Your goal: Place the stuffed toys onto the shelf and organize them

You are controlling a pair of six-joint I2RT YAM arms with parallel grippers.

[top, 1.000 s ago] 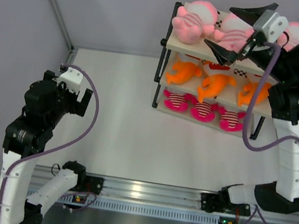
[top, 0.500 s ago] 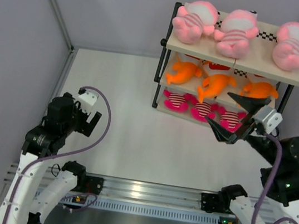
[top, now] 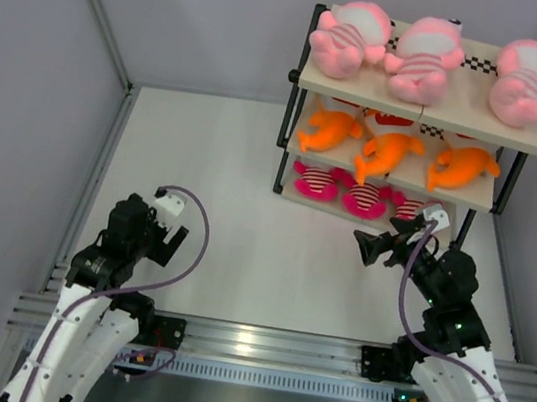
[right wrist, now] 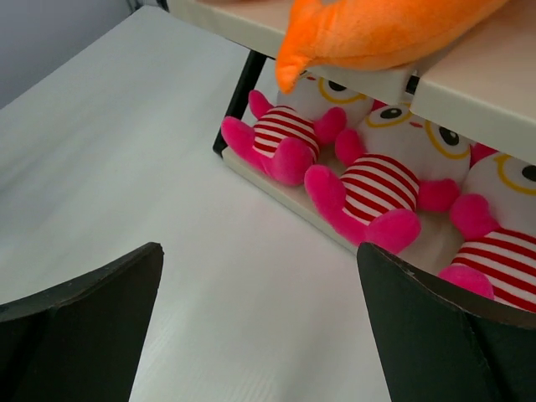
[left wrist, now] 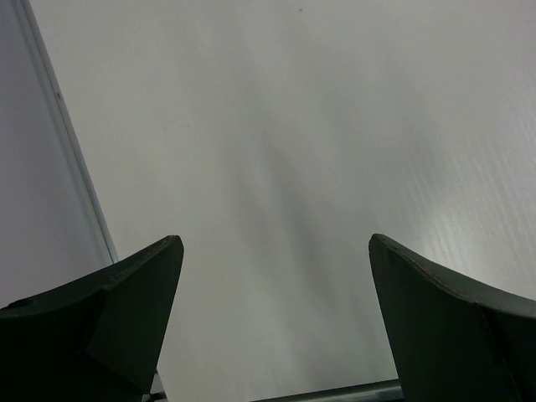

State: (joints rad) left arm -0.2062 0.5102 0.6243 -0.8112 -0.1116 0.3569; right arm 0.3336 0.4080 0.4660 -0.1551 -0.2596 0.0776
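Shelf (top: 521,138): at 1 o'clock on the worktop (top: 239,197).
Top tier: three pink dolls (top: 426,58).
Middle tier: three orange sharks (top: 387,153).
Bottom tier: magenta creatures (right wrist: 381,180), apparently three, one cropped at the edge.
Left pincer (left wrist: 274,243): 7 o'clock, fingers apart, empty.
Right pincer (right wrist: 260,251): 5 o'clock, apart, empty, facing the bottom tier.

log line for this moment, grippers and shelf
left gripper: open, empty | right gripper: open, empty, facing bottom tier | shelf: pink dolls top, orange sharks middle, magenta creatures bottom
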